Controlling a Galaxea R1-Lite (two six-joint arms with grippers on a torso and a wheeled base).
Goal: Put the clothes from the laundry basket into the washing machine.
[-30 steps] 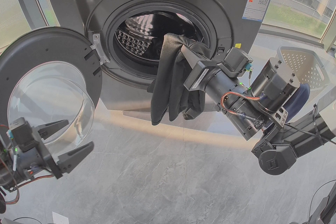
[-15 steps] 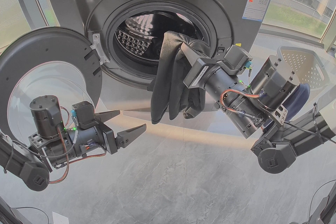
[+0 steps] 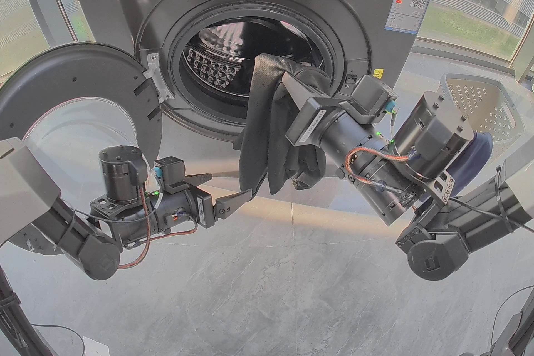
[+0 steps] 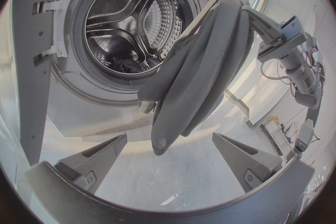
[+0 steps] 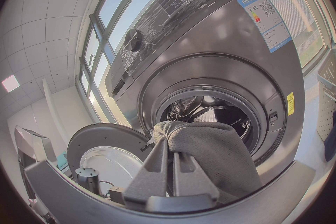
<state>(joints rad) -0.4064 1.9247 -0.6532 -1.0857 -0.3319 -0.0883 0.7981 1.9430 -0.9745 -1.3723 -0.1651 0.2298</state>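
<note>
Grey stone-look floor tiles (image 3: 267, 285) are lying in front of a dark grey front-loading washing machine (image 3: 356, 1), with bright windows (image 3: 478, 12) behind it. Its round door (image 3: 72, 79) is standing wide open on the robot's left, showing the shiny metal drum (image 3: 233, 51). The right gripper (image 3: 289, 80) is pinching a dark grey garment (image 3: 267, 134), its fingers closed tight on a fold, and is holding it up at the mouth of the drum, towards the right side of the opening. The cloth is hanging down in long folds outside the machine, in front of its lower panel and above the floor. The left gripper (image 3: 230, 186) is hovering low, just beside the garment's dangling end, with its fingers spread wide apart; whether they are touching the cloth cannot be told. A pale laundry basket (image 3: 489, 101) is sitting on the floor to the right of the machine, behind the right arm, with a dark blue cloth (image 3: 473, 157) lying in it.
</note>
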